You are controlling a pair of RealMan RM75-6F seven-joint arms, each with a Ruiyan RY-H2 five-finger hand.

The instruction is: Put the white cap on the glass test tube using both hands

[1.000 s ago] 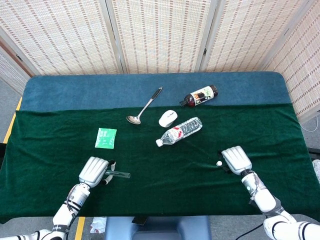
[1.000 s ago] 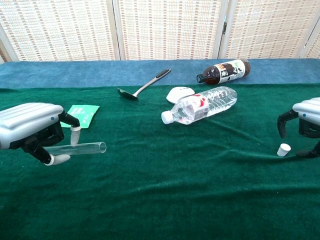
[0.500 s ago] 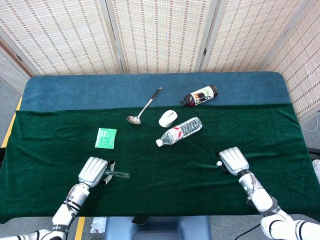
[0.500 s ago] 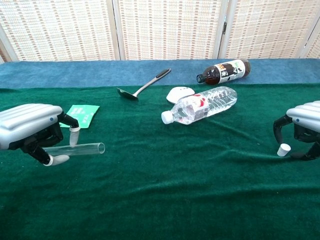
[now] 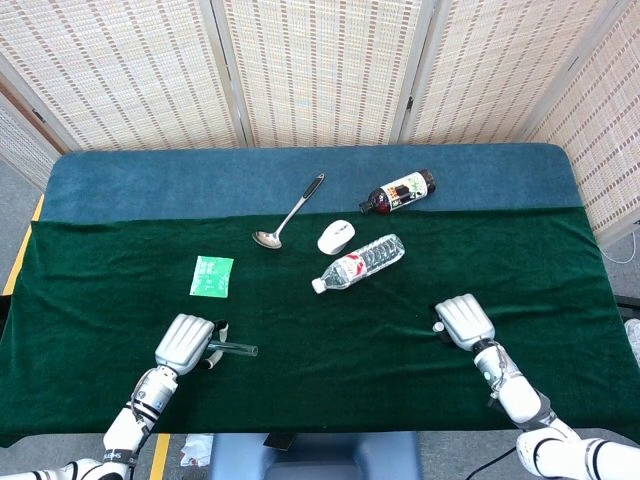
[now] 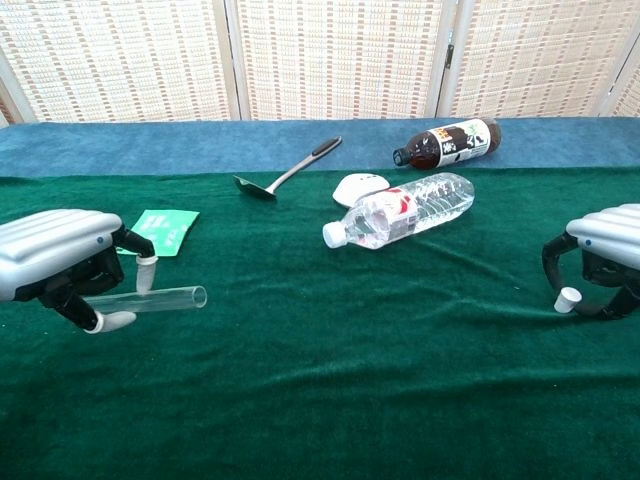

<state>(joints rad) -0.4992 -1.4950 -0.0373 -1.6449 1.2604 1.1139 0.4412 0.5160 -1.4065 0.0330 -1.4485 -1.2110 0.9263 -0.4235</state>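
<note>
**Tube in my left hand, cap under my right**

Head view. My left hand [image 5: 186, 341] sits near the front left of the green cloth [image 5: 120, 310], knuckles up, fingers curled down around the middle of the test tube [image 5: 236, 349]. The tube is clear glass, lying roughly level, its open end pointing toward the middle of the table. My right hand [image 5: 463, 321] is at the front right, palm down. The white cap [image 5: 438, 326] shows only as a small speck at the hand's inner edge; from here I cannot tell whether my fingers touch it.

Chest view. My left hand [image 6: 60, 265] grips the tube [image 6: 150, 299] between thumb below and fingers above; part of the tube's length sticks out free, just above the cloth. My right hand [image 6: 603, 262] arches over the cap [image 6: 568, 299], fingers curved downward with a gap between them and the thumb. The cap stands on the cloth inside that arch. Contact is not clear, and the cap is not lifted.

Count: one test tube, one white cap, one clear water bottle [image 6: 405, 211] on its side, one dark bottle [image 6: 447, 143] on its side, one ladle [image 6: 288, 171], one white round object [image 6: 360, 187], one green packet [image 6: 161, 230].
</note>
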